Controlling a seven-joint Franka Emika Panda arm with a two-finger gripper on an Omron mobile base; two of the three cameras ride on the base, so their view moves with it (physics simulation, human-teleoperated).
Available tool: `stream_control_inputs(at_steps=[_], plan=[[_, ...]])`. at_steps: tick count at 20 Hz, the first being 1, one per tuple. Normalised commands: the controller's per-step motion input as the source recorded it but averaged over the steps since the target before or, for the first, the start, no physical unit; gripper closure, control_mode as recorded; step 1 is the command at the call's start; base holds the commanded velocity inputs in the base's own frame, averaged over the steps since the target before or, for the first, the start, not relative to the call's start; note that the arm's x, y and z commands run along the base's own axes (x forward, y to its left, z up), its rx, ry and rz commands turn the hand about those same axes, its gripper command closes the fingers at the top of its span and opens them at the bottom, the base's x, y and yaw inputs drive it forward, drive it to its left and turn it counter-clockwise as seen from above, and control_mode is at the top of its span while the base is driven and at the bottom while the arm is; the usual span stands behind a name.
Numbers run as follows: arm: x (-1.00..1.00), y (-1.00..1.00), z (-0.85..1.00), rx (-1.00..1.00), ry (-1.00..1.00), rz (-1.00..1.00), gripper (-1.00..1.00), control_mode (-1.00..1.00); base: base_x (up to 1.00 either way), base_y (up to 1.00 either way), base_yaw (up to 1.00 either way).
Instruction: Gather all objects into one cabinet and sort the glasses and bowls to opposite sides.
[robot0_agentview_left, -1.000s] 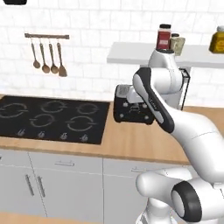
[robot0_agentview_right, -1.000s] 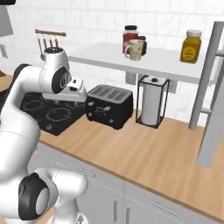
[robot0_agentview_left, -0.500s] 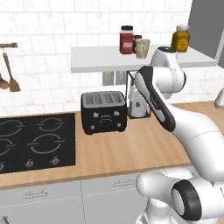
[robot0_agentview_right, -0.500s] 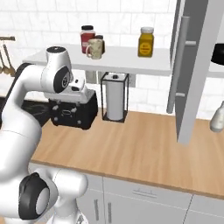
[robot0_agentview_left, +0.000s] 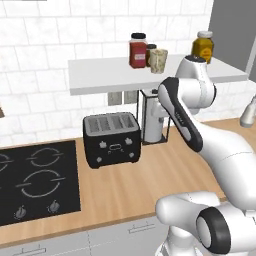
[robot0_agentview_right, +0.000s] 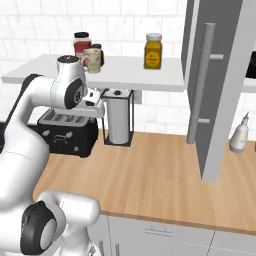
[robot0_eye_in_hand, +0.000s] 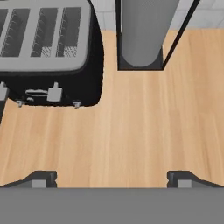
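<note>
A speckled beige cup (robot0_agentview_left: 158, 61) (robot0_agentview_right: 91, 60), one of the glasses, stands on the open white shelf (robot0_agentview_left: 100, 75) (robot0_agentview_right: 130, 75) beside a red jar. The cabinet's tall grey door (robot0_agentview_right: 222, 85) hangs open at the right, its long bar handle (robot0_agentview_right: 202, 85) facing me; its edge also shows in the left base view (robot0_agentview_left: 232, 22). My gripper (robot0_eye_in_hand: 112, 178) points down at bare wooden counter, jaws wide apart and open, nothing between them. The bowls are out of view.
A black toaster (robot0_agentview_left: 111, 140) (robot0_agentview_right: 67, 132) (robot0_eye_in_hand: 43, 39) and a paper towel holder (robot0_agentview_left: 152, 117) (robot0_agentview_right: 119, 117) (robot0_eye_in_hand: 144, 30) stand against the wall. Red jar (robot0_agentview_left: 138, 50) and yellow jar (robot0_agentview_right: 153, 50) share the shelf. A white bottle (robot0_agentview_right: 240, 135) stands right of the door. The stove (robot0_agentview_left: 35, 180) lies left.
The whole scene has slid left in both base views, so the base has turned to the right. The cabinet door has come further into view. The gripper stays open.
</note>
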Motion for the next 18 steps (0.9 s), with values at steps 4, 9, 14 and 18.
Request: stream_control_inputs(at_steps=[4, 9, 14, 18], plan=[[0.0, 0.0, 0.0, 0.0, 0.0, 0.0, -1.0, 1.0, 1.0, 0.26, -0.04], [0.0, 0.0, 0.0, 0.0, 0.0, 0.0, -1.0, 1.0, 1.0, 0.22, -0.02], [0.0, 0.0, 0.0, 0.0, 0.0, 0.0, -1.0, 1.0, 0.87, 0.28, -0.01], [0.0, 0.0, 0.0, 0.0, 0.0, 0.0, -1.0, 1.0, 0.33, 0.2, 0.0]])
